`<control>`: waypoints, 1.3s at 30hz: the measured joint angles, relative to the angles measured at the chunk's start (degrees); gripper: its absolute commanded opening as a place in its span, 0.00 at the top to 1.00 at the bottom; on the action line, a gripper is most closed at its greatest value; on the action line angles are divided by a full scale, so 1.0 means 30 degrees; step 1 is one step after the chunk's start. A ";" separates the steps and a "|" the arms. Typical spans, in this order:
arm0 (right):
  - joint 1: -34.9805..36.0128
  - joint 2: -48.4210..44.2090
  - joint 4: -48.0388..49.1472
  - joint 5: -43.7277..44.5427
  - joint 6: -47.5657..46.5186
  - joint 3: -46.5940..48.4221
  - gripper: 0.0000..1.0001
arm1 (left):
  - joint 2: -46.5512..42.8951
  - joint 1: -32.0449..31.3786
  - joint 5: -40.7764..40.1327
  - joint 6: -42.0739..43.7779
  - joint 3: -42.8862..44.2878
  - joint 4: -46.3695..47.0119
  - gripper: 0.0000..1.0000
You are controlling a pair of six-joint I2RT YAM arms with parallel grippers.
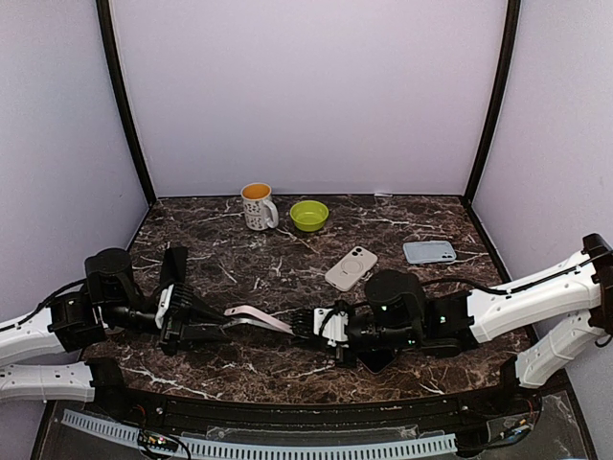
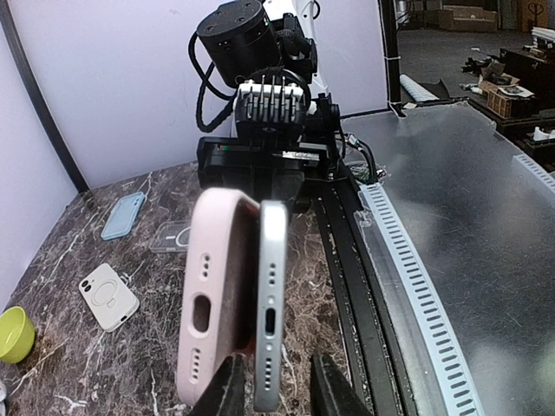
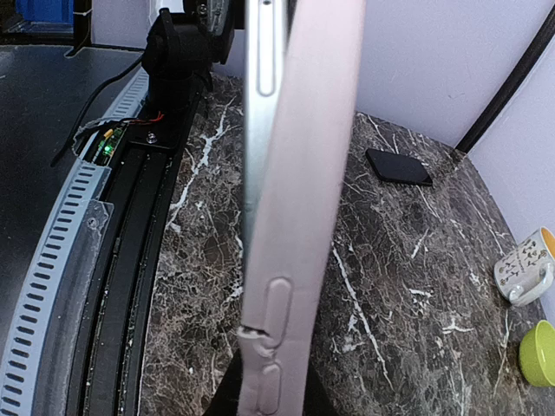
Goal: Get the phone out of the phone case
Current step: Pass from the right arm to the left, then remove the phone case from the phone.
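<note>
Closing squarely on the phone (image 2: 270, 260) alone was what the left jaws, slightly apart astride its end, needed, while the right jaws, clamped on the case (image 2: 217, 277), anchored it between them above the surface (image 2: 104, 373).

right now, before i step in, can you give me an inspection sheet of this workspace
surface: dark marble table, nothing spilled seen
job's things: pink case and silver phone held between both arms, phone peeled away at its port end
clutter: mug, green bowl, white case, blue case, clear case
grippers: right fingers shut on pink case; left fingers straddle the phone's end, grip unclear
cables: black cable looped on the right arm
surroundings: pale walls, black corner posts
</note>
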 measured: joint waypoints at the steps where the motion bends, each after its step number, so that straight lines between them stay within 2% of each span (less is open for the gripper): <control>1: 0.0000 0.0015 0.0007 -0.0109 0.0073 0.0007 1.00 | 0.0029 0.0000 0.0044 -0.0022 0.0000 0.0058 0.73; 12: -0.0029 0.0204 0.0226 -0.1559 0.0976 0.0095 1.00 | 0.0204 -0.0124 0.0262 -0.0189 0.0000 0.0648 0.84; 21: -0.0109 0.0313 0.0328 -0.2164 0.1858 0.0124 1.00 | 0.0335 -0.0168 0.0350 -0.0576 -0.0109 0.1049 1.00; 22: -0.0131 0.0328 0.0328 -0.2200 0.1923 0.0124 0.97 | 0.0350 -0.0168 0.0328 -0.0597 -0.0109 0.1049 1.00; 27: -0.0138 0.0364 0.0481 -0.2477 0.2390 0.0146 0.45 | 0.0379 -0.0204 0.0080 -0.0495 -0.0117 0.1064 1.00; 29: -0.0022 0.0357 0.0801 -0.2776 0.2579 0.0313 0.33 | 0.0430 -0.0219 -0.0175 -0.0299 -0.0248 0.1027 1.00; 32: -0.0015 0.0204 0.1042 -0.2965 0.2980 0.0350 0.27 | 0.0328 -0.0219 -0.0801 0.0211 -0.0495 0.0721 1.00; 39: 0.0007 -0.0714 -0.0058 -0.2514 0.3606 0.0612 0.27 | 0.0087 -0.0219 -0.1821 0.2011 -0.0612 -0.0095 1.00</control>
